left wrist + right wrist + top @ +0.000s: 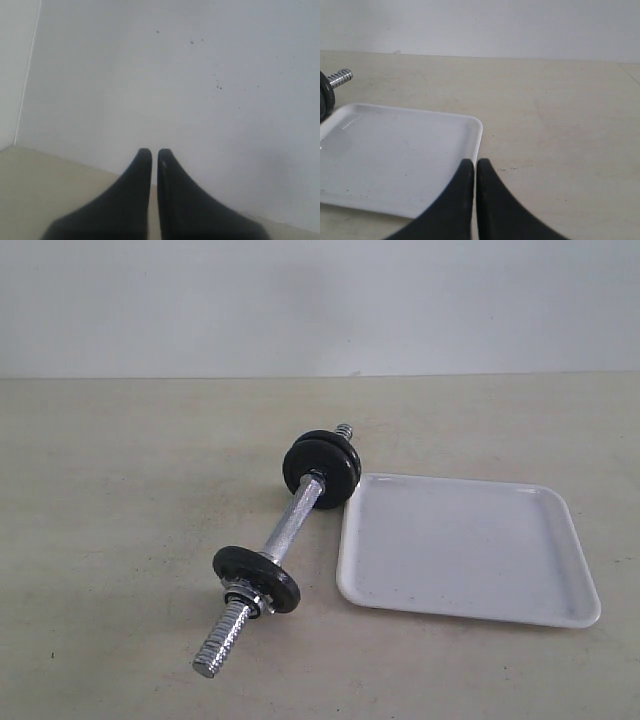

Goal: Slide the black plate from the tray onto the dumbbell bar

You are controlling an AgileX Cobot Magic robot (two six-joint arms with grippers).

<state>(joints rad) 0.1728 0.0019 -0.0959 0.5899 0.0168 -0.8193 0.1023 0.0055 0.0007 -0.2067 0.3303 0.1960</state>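
A pale counter (pixel 120 490) stood in front of a plain white wall. A chrome dumbbell bar (pixel 290 525) lay on it at an angle, one threaded end pointing near and left, the other far and right. A black plate (pixel 278 585) sat on the near end of the bar, upright on its edge, with a chrome nut (pixel 243 593) against its near face. Thicker black discs (pixel 318 465) sat on the far end. The white square tray (pixel 470 550) lay flat just to the right of the bar, its far left corner close to those far discs.

The left fingers (pixel 145 160) were pressed almost together, grasping nothing, and faced the wall. The right fingers (pixel 467 172) were likewise clenched on nothing, above the counter by one edge of the tray.
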